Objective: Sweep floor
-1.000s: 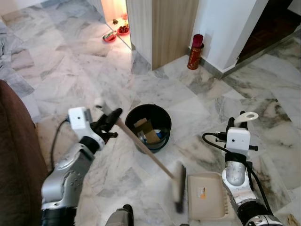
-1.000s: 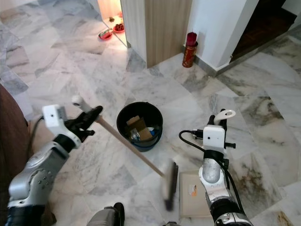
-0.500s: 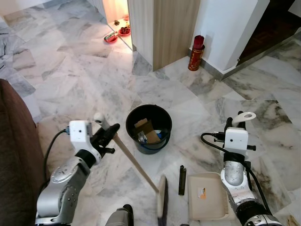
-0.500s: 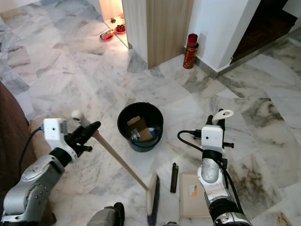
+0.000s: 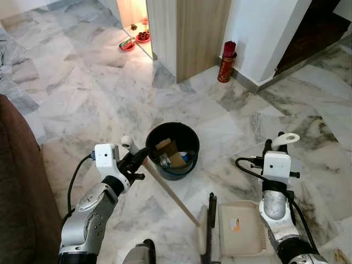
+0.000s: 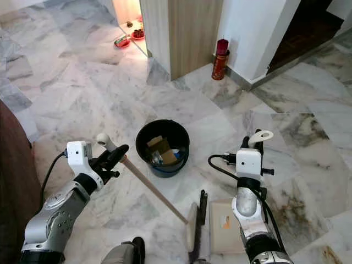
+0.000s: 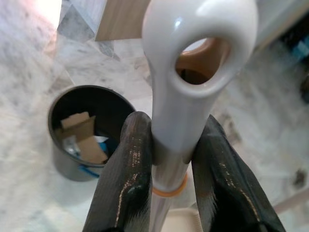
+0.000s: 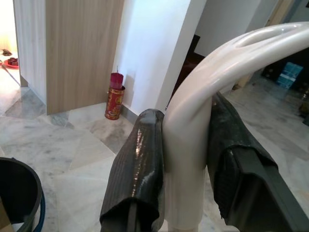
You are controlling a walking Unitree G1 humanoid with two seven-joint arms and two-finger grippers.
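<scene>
Grey-veined marble floor (image 5: 82, 93) spreads across the room, with a brown sofa edge (image 5: 16, 181) at the robot's left and a wood-faced partition (image 5: 201, 30) standing ahead beside a white wall. A black bucket (image 5: 171, 149) sits on the floor in front of the robot, holding cardboard scraps and other rubbish. Just right of centre, near the robot's feet, a beige dustpan (image 5: 242, 228) lies flat on the marble, its upright white handle (image 8: 203, 125) pinched between the two black fingers of the right gripper (image 5: 273, 147), whose jaws are closed narrowly on it. The broom (image 5: 170, 191) slants from the left gripper (image 5: 138, 157) down past the bucket to its head (image 5: 206, 231), which rests on the floor just beside the dustpan's left edge. The left gripper's fingers (image 7: 123, 179) clamp the broom's white looped end with the jaws drawn in tight against it. A red cylindrical container (image 5: 226, 61) stands against the base of the white wall, and small red dishes (image 5: 135, 41) lie in the lit doorway far ahead.
</scene>
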